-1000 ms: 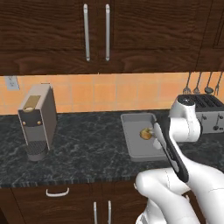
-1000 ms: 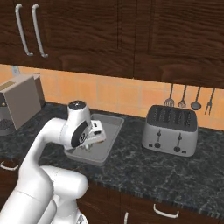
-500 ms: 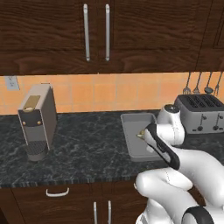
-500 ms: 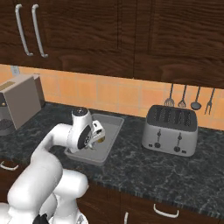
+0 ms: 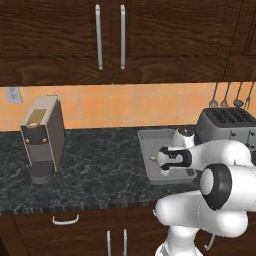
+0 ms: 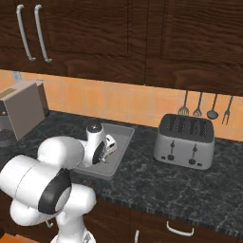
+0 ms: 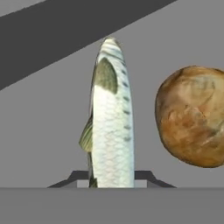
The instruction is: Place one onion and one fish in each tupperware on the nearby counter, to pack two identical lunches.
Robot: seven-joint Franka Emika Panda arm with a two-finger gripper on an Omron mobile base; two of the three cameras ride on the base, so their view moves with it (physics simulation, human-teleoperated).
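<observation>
Silvery scaled fish (image 7: 111, 127) sits clamped between the gripper (image 7: 111, 177) fingers over the grey tupperware (image 7: 52, 118), with a brown onion (image 7: 192, 116) just right of it.

arm folded low, forearm reaching left | hand (image 7: 112, 177) fingers closed on fish (image 7: 111, 127)

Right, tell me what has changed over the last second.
The arm has folded back toward the base and dropped lower over the tray, bringing the pincer down close to its floor. The pincer is at the fish, which lies beside the onion; whether it is shut on the fish cannot be told. The tray, the onion in it, the toaster and the coffee machine have stayed put.
</observation>
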